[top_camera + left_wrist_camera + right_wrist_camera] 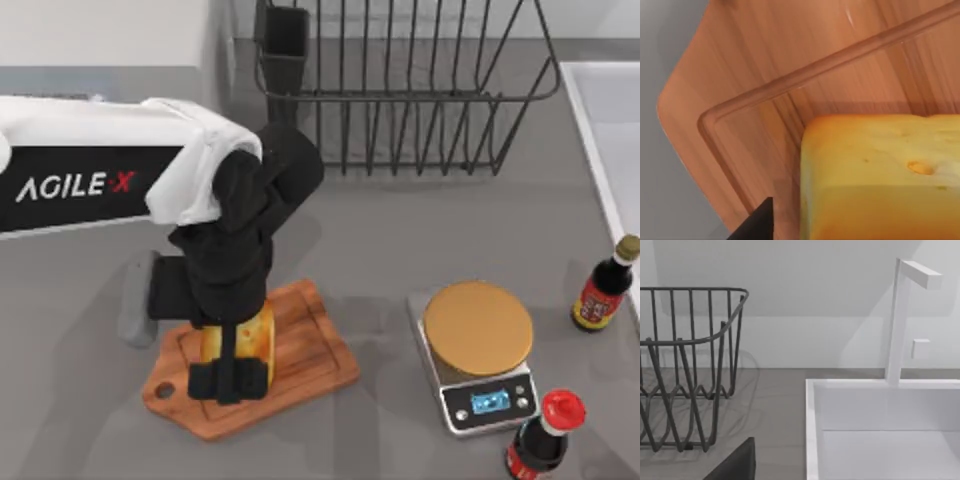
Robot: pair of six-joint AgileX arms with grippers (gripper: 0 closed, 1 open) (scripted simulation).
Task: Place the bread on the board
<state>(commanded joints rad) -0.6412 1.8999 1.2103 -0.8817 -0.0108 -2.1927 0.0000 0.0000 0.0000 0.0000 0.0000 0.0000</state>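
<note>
The golden-yellow bread (pixel 262 340) lies on the reddish-brown board (pixel 315 352) at the front left of the table. In the left wrist view the bread (pixel 880 175) rests inside the groove of the board (pixel 790 60). My left gripper (pixel 232 376) points down over the bread, open. One dark finger (pixel 761 224) stands a small gap away from the bread's side, and the other finger is hidden. My right gripper (pixel 735 465) is parked off to the right, facing the sink.
A kitchen scale (pixel 487 402) carrying a round tan disc (pixel 478 328) stands right of the board. Two dark sauce bottles (pixel 603 285) (pixel 543 435) stand at the right front. A wire dish rack (pixel 400 90) is at the back and a white sink (pixel 612 120) at the right edge.
</note>
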